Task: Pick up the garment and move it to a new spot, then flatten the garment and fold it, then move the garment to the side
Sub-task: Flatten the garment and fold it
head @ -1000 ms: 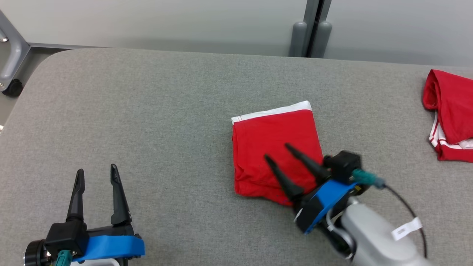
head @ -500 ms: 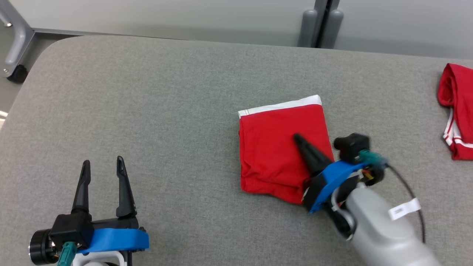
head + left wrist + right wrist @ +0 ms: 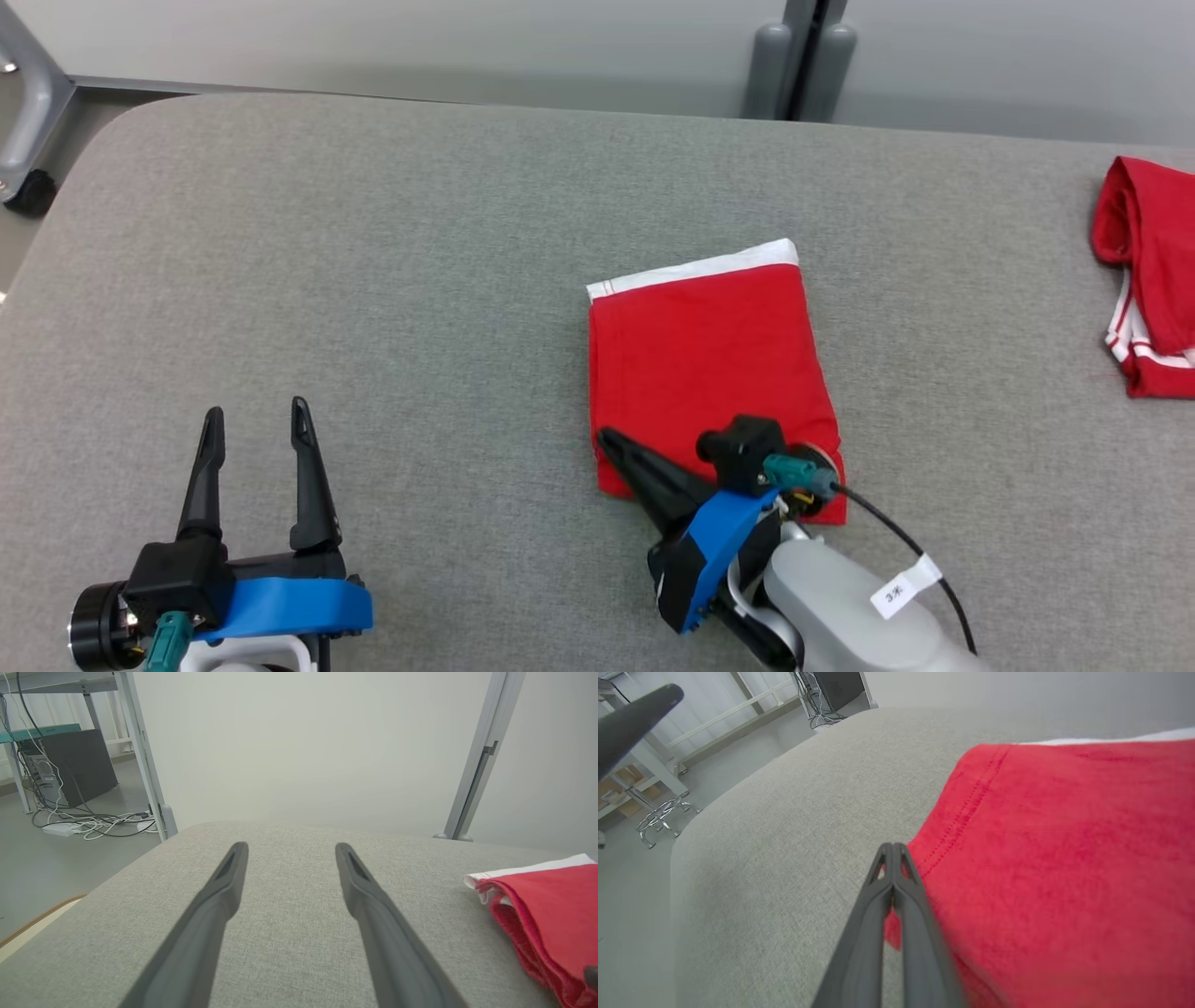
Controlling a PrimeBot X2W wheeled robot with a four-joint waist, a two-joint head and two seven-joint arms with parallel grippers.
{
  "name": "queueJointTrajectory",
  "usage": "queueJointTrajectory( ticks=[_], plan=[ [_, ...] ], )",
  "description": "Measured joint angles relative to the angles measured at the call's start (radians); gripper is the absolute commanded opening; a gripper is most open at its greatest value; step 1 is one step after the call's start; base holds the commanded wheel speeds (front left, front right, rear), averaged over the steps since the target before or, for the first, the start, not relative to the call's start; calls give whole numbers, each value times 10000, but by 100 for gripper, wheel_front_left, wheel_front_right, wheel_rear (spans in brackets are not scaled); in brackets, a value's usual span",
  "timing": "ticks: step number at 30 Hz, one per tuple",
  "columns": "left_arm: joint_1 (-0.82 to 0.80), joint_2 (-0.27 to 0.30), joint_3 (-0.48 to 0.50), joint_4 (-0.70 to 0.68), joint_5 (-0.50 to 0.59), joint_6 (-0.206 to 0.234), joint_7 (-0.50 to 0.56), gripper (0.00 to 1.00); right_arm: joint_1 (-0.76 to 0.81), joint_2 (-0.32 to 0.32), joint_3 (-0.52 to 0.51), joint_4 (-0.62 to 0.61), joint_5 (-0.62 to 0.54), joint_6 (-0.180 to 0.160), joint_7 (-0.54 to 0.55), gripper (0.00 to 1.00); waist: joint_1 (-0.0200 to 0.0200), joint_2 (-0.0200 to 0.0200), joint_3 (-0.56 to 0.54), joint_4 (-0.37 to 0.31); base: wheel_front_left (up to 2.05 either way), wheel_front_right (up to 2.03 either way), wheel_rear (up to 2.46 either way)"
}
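**Right tool closed at the corner of the folded red shorts**

The only writing I can find is on a small white tag [image 3: 894, 590] clipped to the black cable [image 3: 943, 583] behind the right wrist. It carries a short dark mark, too small to read.

The counter [image 3: 373, 280] is covered in grey woven cloth and has rounded corners. Behind it stand pale wall panels joined by a grey post [image 3: 803, 61]. At the far left of the head view a grey frame leg ends in a black caster [image 3: 28, 191]. In the upper left of the left wrist view a dark computer tower [image 3: 77, 763] sits on the grey floor beside a tangle of cables [image 3: 93, 823].

The red shorts [image 3: 709, 364] lie folded flat right of centre in the head view, their white waistband [image 3: 695, 269] along the upper edge. The right tool [image 3: 607, 437] lies low over their lower left corner. In its own wrist view the right tool's [image 3: 893, 847] two fingers are pressed together, tips at the stitched red hem, with no cloth visible between them.

The left tool [image 3: 257, 413] sits at the lower left, well apart from the shorts, with its fingers spread and nothing between them. Its wrist view looks along the left tool [image 3: 291, 848] over bare grey cloth, with the shorts at the right edge.

A second red garment [image 3: 1148, 271] with white stripes lies bunched at the right edge of the head view.
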Motion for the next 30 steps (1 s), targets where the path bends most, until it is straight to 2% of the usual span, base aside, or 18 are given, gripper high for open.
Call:
queueJointTrajectory(
  ticks=[3, 4, 5, 6, 7, 12, 16, 24, 30],
  plan=[
    [9, -2, 111, 38, 75, -10, 0, 100, -107, -138, -706, -673, -474, 0, -2, 0, 0, 0, -51, -186, 0, 0, 0],
    [22, 4, 148, 56, 77, -12, -2, 100, -109, -242, -1055, -934, -604, 0, -6, 34, 0, -1, -81, -258, 0, 0, 0],
    [43, 4, 182, 73, 88, -15, 0, 100, -81, -368, -1398, -1177, -761, 0, -8, 45, 0, 0, -113, -331, 0, 0, 0],
    [58, -4, 215, 96, 111, -17, 0, 100, -11, -499, -1762, -1392, -943, 0, -8, 78, 0, 0, -144, -411, 0, 0, 0],
    [66, 2, 249, 104, 136, -35, -2, 100, 104, -631, -2201, -1582, -1156, 0, -8, 100, -1, -1, -176, -501, 0, 0, 0],
    [77, 4, 504, 138, 270, -100, -2, 100, 942, -986, -4230, -2546, -1854, 0, -10, 100, 0, 0, -334, -957, 0, 0, 0],
    [95, 0, 637, 194, 359, -161, 0, 100, 1783, -1112, -5321, -3185, -2523, 0, -12, 100, 0, 0, -494, -1302, 0, 0, 0],
    [298, -2, 675, 265, 487, -180, 0, 100, 3170, -807, -6491, -3833, -3275, 0, -10, 100, -1, -1, -923, -1785, 0, 0, 0],
    [476, 46, 692, 650, 614, -343, 0, 100, 3958, -500, -7124, -3973, -3649, 0, -10, 100, -2, -1, -1380, -1807, 0, 0, 0]
  ],
)
